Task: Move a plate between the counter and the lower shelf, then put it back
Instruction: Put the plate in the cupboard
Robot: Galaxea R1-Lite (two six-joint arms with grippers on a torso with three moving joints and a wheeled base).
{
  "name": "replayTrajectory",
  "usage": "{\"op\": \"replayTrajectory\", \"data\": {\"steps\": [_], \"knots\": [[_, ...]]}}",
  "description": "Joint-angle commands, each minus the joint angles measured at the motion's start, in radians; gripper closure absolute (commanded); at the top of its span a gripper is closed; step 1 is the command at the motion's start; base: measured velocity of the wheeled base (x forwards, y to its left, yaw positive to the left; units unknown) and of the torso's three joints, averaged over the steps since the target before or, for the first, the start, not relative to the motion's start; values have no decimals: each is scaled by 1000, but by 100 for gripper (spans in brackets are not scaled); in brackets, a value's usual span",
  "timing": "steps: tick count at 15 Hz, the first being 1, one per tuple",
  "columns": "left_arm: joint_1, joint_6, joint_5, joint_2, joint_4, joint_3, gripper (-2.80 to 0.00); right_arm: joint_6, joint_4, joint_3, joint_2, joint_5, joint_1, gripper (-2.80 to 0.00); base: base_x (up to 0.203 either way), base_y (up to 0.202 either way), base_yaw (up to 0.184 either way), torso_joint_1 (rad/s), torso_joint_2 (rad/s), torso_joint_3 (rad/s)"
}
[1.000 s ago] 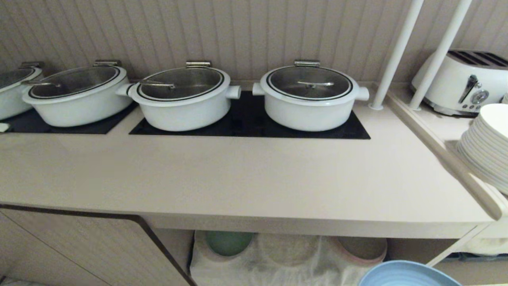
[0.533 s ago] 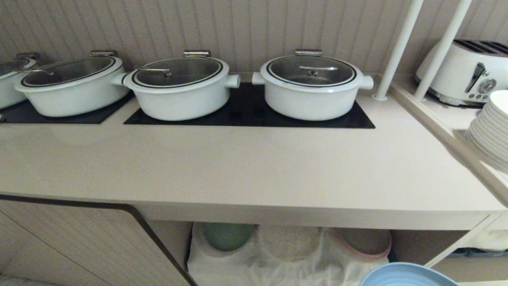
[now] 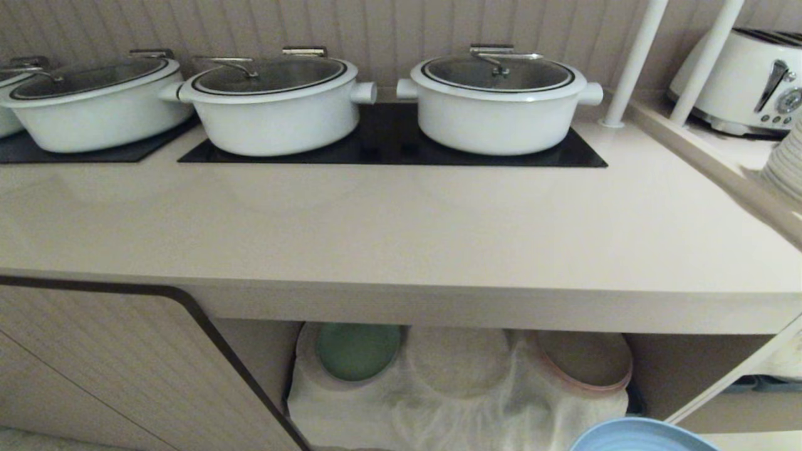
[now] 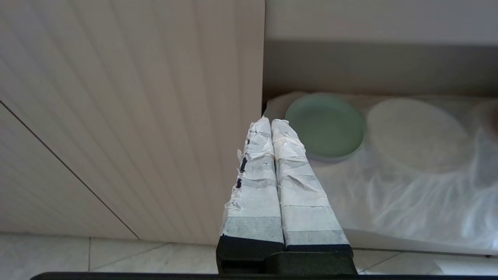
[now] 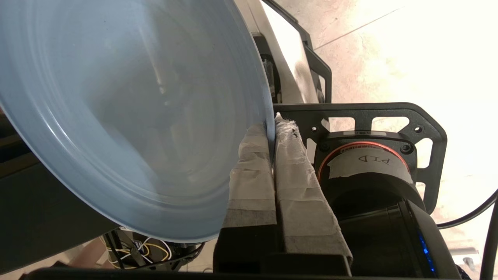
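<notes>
Right pincer clamped on plate rim, carried at frame bottom right, off the desk. Lower shelf placement outstanding. Left pincer together, idle.

Round matte light-blue plate: only its upper arc shows, rest cut by head view's bottom edge. Stack of white plates and white toaster clipped at right edge. Leftmost white lidded pot cut at left. Rumpled white cloth lies under the round plates on the shelf. Right tool outside head view.
</notes>
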Motion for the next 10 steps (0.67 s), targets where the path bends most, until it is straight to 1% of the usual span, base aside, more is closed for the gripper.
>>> {"op": "replayTrajectory", "data": {"steps": [1,10], "knots": [[0,0,0,0,0,0,0,3,5,-1,0,1,-1,0,0,0,0,-241,535,299],[0,0,0,0,0,0,0,3,5,-2,0,0,-1,0,0,0,0,-213,502,288]]}}
